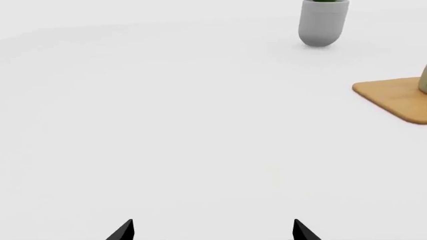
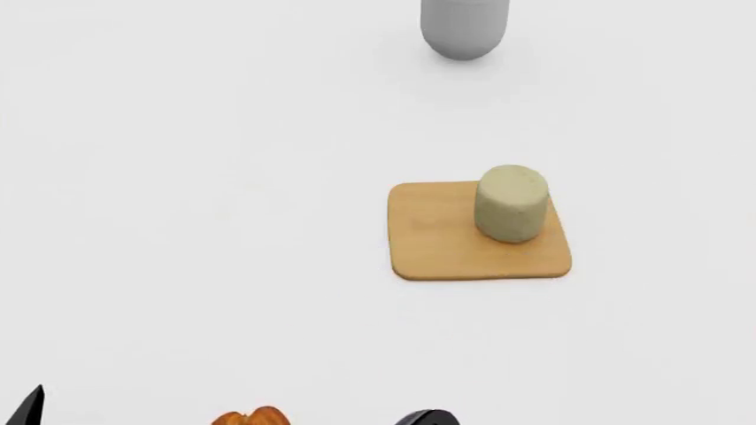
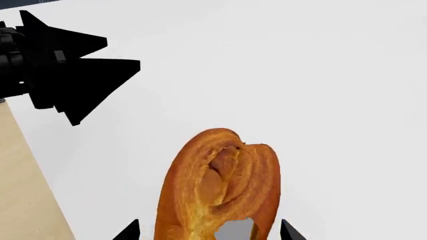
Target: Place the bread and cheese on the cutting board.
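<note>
Centrally in the head view we see the thin tan wooden cutting board [image 2: 473,248], roughly square with rounded corners, lying flat on the plain white surface [image 2: 189,177]. On the board's far right corner stands the cheese [image 2: 512,203], a short, stout, pale beige-green cylinder, upright and wholly within the board's edges. Beyond the board, well apart from it, we note a light grey cylinder with a rounded end [image 2: 465,28]; the left wrist view shows something green at its top. Nearer the robot than the board, and to its left, the golden-brown bread loaf with a split top [image 2: 251,418] appears at the edge of the head view.

From the right wrist view we observe the bread [image 3: 217,192] between the two black tips of the right tool [image 3: 208,231]; whether the tips press on the crust we cannot tell. The left tool [image 1: 212,231] shows two black tips set apart over bare surface, with nothing between them; the board's corner [image 1: 393,97] lies off to one side.
</note>
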You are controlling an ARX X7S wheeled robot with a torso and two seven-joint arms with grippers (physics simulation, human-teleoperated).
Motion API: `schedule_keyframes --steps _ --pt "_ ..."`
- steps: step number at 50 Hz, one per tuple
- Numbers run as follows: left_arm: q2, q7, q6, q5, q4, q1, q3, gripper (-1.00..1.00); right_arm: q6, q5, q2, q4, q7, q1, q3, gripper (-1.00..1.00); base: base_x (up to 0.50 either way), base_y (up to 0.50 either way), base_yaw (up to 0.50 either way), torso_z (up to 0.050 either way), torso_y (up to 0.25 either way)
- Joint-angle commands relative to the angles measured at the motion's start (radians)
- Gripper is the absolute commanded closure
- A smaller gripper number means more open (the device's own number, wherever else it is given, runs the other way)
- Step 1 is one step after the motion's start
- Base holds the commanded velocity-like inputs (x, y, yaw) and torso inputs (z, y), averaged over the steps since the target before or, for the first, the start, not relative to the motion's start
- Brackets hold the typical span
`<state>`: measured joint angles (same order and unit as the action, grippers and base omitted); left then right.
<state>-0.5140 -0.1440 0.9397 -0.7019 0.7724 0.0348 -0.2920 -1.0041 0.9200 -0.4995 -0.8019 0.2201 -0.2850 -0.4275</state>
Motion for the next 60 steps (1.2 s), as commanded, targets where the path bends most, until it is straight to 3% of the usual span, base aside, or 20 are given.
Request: schedule_keyframes --steps 1,8,9,20,32,44,60 --pt "0.020 0.016 -0.012 0.024 0.005 0.008 -0.019 -1.00 0.010 -0.074 0.011 -0.014 -0.023 0.022 -0.016 -1.00 0.00 0.00 0.00 0.000 0.000" --pt "0.019 0.020 -0.025 0.029 -0.002 0.014 -0.018 -1.00 0.019 -0.079 0.009 -0.011 -0.025 0.023 -0.021 -1.00 0.00 0.00 0.00 0.000 0.000" --pt "0.020 0.020 -0.026 0.029 -0.003 0.015 -0.018 -1.00 0.018 -0.075 0.010 -0.020 -0.017 0.022 -0.015 1.00 0.00 0.00 0.00 0.000 0.000" --pt "0.020 0.021 -0.039 0.038 -0.012 0.014 -0.002 -1.00 0.027 -0.087 -0.003 -0.067 0.008 0.016 -0.013 1.00 0.00 0.00 0.00 0.000 0.000" --pt "0.022 0.010 -0.030 0.024 -0.001 0.012 -0.002 -1.00 0.021 -0.038 0.019 0.002 0.044 -0.109 0.100 1.00 0.00 0.00 0.00 0.000 0.000" --pt "0.021 0.008 -0.034 0.013 -0.001 0.021 -0.017 -1.00 0.079 -0.089 0.083 0.266 0.033 -0.277 0.171 1.00 0.00 0.00 0.00 0.000 0.000" --pt "0.024 0.013 -0.056 0.015 -0.015 0.031 -0.019 -1.00 0.169 -0.228 0.147 0.605 0.011 -0.437 0.141 1.00 0.00 0.00 0.00 0.000 0.000"
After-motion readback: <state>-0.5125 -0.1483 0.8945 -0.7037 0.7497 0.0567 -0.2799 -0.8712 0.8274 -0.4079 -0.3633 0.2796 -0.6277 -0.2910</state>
